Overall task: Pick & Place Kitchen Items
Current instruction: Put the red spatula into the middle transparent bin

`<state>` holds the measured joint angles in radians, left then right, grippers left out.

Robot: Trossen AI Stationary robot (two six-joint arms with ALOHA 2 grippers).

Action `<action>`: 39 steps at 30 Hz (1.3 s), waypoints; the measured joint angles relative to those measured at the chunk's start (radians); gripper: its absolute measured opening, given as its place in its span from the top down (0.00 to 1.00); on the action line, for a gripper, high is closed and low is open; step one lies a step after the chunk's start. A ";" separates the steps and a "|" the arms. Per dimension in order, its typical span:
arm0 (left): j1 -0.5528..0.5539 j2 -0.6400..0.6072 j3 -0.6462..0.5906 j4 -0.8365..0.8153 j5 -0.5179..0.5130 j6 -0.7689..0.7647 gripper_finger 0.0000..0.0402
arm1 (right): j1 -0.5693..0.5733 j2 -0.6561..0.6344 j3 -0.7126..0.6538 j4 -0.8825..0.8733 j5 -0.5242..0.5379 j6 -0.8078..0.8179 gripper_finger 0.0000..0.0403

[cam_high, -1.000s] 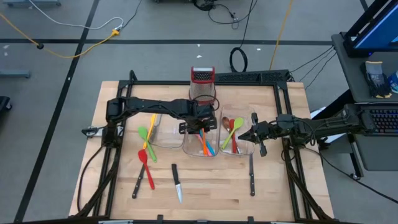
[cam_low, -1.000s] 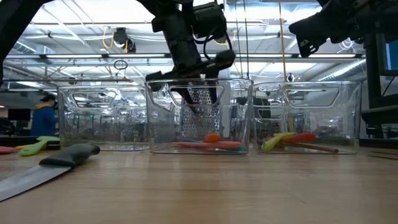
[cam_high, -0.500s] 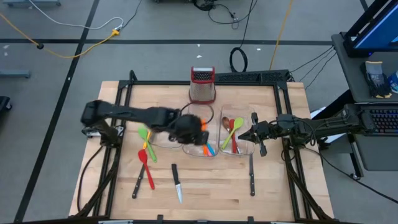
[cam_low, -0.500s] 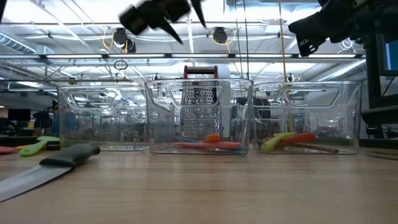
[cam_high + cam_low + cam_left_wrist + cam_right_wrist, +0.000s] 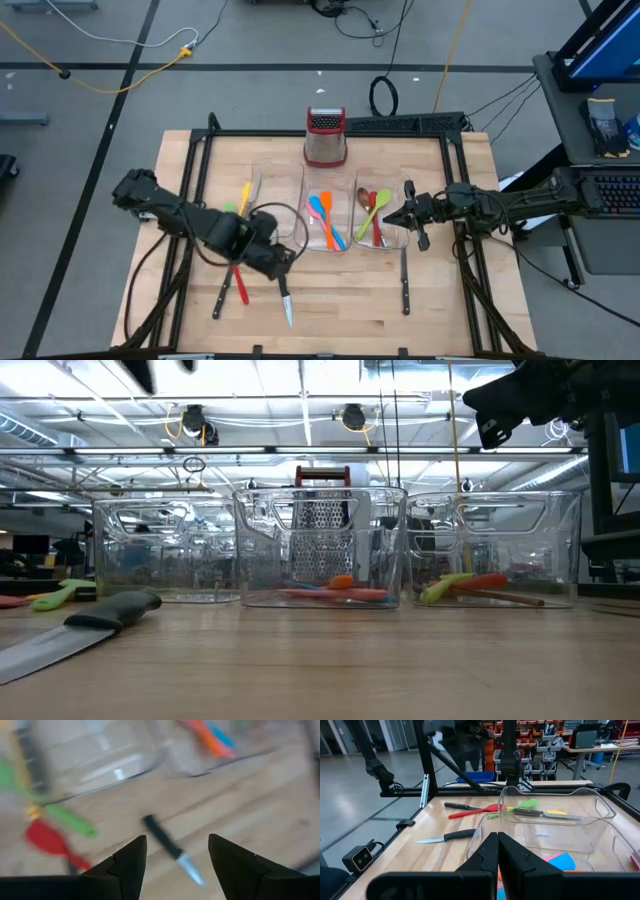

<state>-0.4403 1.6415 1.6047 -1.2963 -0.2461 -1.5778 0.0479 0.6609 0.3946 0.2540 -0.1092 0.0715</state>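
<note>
While the left pincer [image 5: 272, 262] hovers with fingers apart, the black-handled steel-bladed knife [image 5: 284, 294] lies just beyond it, lengthwise toward the worktop's [image 5: 340, 300] front edge.

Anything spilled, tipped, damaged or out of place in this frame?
Nothing stands out. The three clear bins sit upright in a row, the box grater stands upright behind them, and the loose knives and spoons lie flat on the table.

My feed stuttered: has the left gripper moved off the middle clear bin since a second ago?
Yes. The left gripper has swung away from the middle clear plastic bin toward the table's front-left, now above the loose black-handled steel knife, jaws open.
</note>
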 joint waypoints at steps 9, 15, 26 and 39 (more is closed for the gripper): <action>-0.101 0.007 -0.001 -0.212 0.028 -0.242 0.46 | 0.000 0.000 0.000 0.004 0.001 -0.003 1.00; -0.187 0.007 -0.020 -0.220 0.029 -0.395 0.46 | 0.000 0.000 0.000 0.004 0.002 -0.011 1.00; -0.269 0.008 -0.317 -0.088 0.145 -0.698 0.46 | 0.000 0.000 0.000 0.003 0.003 -0.012 1.00; -0.181 0.008 -0.550 0.041 0.227 -0.546 0.46 | 0.000 0.000 0.000 0.003 0.005 -0.012 1.00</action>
<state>-0.6215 1.6497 1.0542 -1.2553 -0.0189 -2.1236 0.0475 0.6609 0.3946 0.2573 -0.1038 0.0593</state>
